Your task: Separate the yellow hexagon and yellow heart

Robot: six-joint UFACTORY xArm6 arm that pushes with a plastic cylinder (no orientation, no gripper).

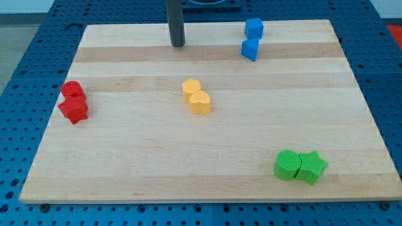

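The yellow hexagon (191, 87) and the yellow heart (200, 102) lie touching near the middle of the wooden board (125, 157), the hexagon up and left of the heart. My tip (178, 44) rests near the view's top, well above the yellow pair and slightly left of them, touching no block.
Two blue blocks (253, 27) (250, 49) sit close together at the view's top right. A red cylinder (71, 90) and a red star-like block (75, 109) touch at the left. A green cylinder (288, 165) and a green star (311, 166) touch at the bottom right.
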